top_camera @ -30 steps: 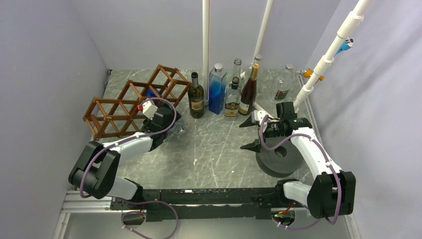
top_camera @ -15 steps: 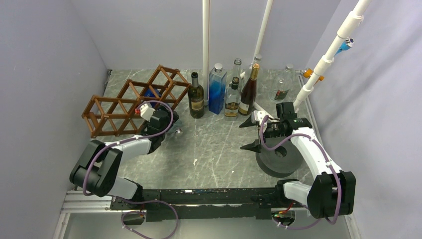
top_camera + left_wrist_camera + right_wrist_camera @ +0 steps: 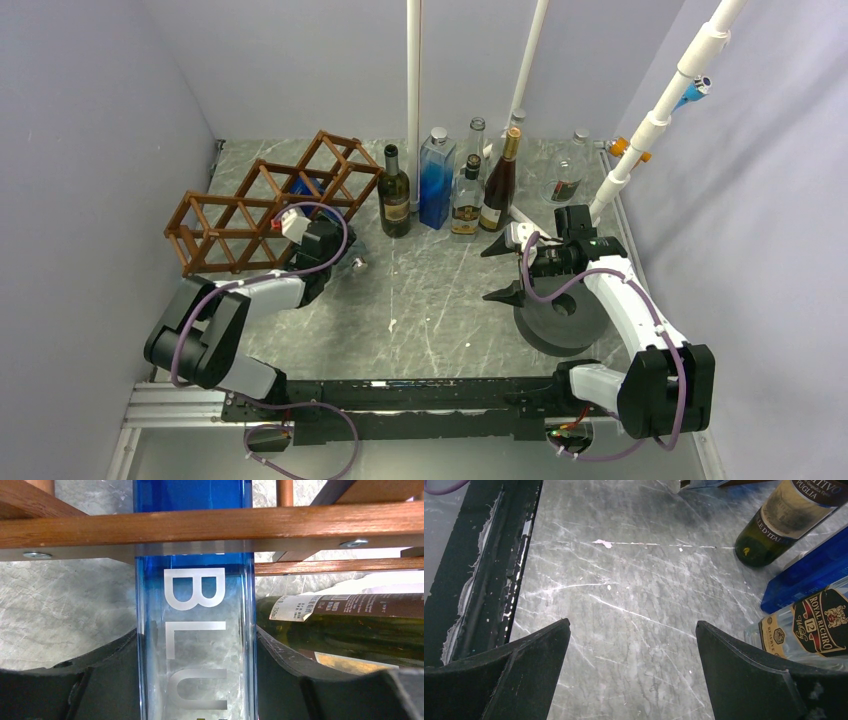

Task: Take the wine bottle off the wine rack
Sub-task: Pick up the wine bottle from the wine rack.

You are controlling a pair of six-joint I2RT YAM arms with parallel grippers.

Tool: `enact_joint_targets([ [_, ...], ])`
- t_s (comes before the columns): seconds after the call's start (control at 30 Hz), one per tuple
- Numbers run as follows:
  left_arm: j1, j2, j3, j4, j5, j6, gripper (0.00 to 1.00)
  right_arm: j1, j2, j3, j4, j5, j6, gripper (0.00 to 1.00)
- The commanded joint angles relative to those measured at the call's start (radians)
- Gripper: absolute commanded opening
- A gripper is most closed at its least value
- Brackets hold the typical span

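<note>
The blue bottle (image 3: 195, 605) lies in the rack (image 3: 200, 525), its long way pointing straight out from the left pincer (image 3: 196, 655), whose two fingers hug its sides, while the right pincer (image 3: 634, 630), wide open, is far off on the other side.

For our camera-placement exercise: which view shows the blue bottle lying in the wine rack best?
Left wrist: the blue bottle fills the frame, lettering readable, under a wine rack stick. Top external shows only a blue patch inside the rack. Right wrist misses it.
</note>
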Motion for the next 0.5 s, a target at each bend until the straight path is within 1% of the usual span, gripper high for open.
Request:
enact_joint_targets([
  [0.0,0.003,-0.003,-0.003,0.074,0.012,0.0,0.44,-0.004,0.002,0.019,-0.009,-0.021,-0.037,0.99],
  [0.2,0.003,-0.052,0.011,0.024,0.037,0.017,0.03,-0.003,0.0,0.02,-0.011,-0.02,-0.037,0.99],
  [0.23,0.003,-0.063,0.012,0.014,0.043,0.022,0.0,-0.004,0.001,0.02,-0.012,-0.02,-0.039,0.99],
  [0.47,-0.006,-0.147,-0.013,-0.019,0.084,0.05,0.0,-0.003,-0.002,0.022,-0.016,-0.023,-0.042,0.99],
])
